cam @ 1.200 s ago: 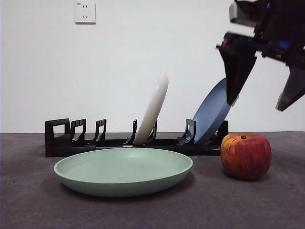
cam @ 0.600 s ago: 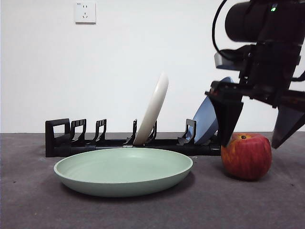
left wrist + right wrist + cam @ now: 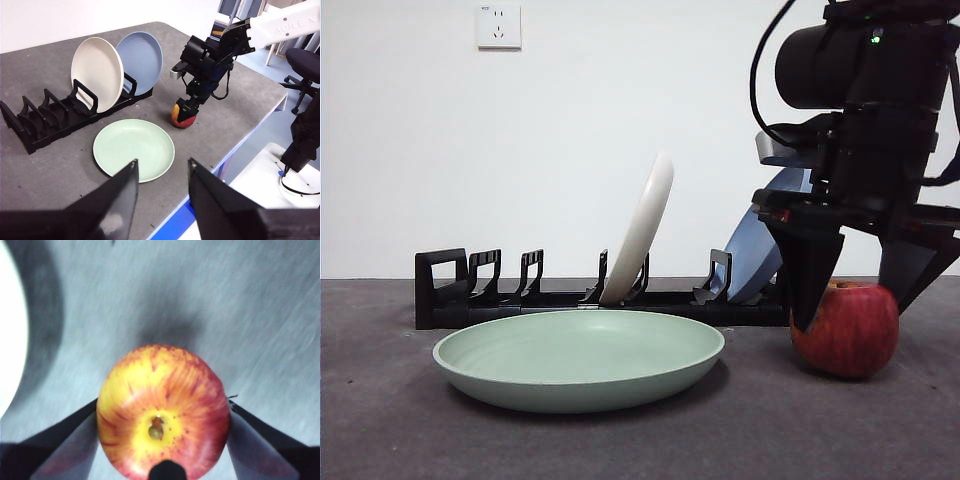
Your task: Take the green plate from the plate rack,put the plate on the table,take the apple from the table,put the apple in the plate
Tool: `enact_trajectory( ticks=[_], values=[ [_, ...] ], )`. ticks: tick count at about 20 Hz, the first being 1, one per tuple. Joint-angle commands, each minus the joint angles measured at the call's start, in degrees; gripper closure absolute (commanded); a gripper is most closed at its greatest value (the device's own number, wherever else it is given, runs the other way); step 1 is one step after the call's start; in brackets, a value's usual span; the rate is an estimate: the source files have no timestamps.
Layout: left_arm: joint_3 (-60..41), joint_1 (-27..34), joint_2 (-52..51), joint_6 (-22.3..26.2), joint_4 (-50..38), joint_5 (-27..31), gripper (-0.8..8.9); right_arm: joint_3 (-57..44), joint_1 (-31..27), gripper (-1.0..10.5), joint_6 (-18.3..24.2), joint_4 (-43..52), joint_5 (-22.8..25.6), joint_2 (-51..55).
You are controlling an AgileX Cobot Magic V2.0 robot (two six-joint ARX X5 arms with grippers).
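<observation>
The red and yellow apple [image 3: 848, 335] rests on the dark grey table [image 3: 400, 420], to the right of the green plate [image 3: 580, 355]. The plate lies flat and empty in front of the black plate rack [image 3: 450, 290]. My right gripper [image 3: 855, 318] has come down over the apple, with a jaw pressed against each side. The right wrist view shows the apple [image 3: 162, 410] filling the gap between the jaws of that gripper [image 3: 163, 409]. My left gripper [image 3: 162, 165] is open and empty, high above the table's near edge, looking down on the plate [image 3: 134, 149] and the apple [image 3: 184, 114].
A cream-white plate [image 3: 645, 225] and a blue plate [image 3: 755, 250] stand tilted in the rack, the blue one just behind the right arm. The rack's left slots hold nothing. The table's edge [image 3: 250, 120] lies well beyond the apple.
My right gripper came down from the upper right and now straddles the apple, its jaws drawn in against it. The apple shifted slightly to the right. The plate has not moved.
</observation>
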State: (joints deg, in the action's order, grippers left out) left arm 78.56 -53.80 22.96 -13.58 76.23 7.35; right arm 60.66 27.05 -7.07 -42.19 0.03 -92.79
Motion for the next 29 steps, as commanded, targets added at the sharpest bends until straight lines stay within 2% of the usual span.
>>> enact_trajectory(
  ticks=[1, 4, 8, 11, 17, 19, 29],
  values=[
    [-0.3, -0.2, -0.3, -0.3, -0.2, 0.5, 6.48, 3.6, 1.2, 9.6, -0.2, -2.7, 0.0, 0.1],
    [-0.3, -0.2, -0.3, -0.3, -0.2, 1.7, 6.48, 11.3, 3.8, 9.6, 0.0, -7.1, -1.5, 1.5],
    [-0.3, -0.2, -0.3, -0.5, -0.4, 1.9, 6.48, 24.0, 8.9, 9.6, 1.4, -11.9, -7.4, 1.6],
    [-0.3, -0.2, -0.3, -1.4, -0.4, 1.9, 6.48, 28.6, 14.5, 9.6, 1.8, -11.0, -6.6, 1.5],
    [-0.3, -0.2, -0.3, -1.9, -0.5, 1.9, 6.48, 29.1, 21.9, 9.6, 2.2, -4.0, -0.3, -2.5],
    [-0.3, -0.1, -0.2, -1.9, -0.5, 1.9, 6.48, 29.1, 22.5, 9.6, 2.2, -3.9, 1.0, -5.8],
    [-0.3, -0.2, -0.2, -2.5, -0.4, 1.9, 6.48, 29.1, 22.5, 9.6, 2.1, -4.4, 1.5, -20.7]
  ],
)
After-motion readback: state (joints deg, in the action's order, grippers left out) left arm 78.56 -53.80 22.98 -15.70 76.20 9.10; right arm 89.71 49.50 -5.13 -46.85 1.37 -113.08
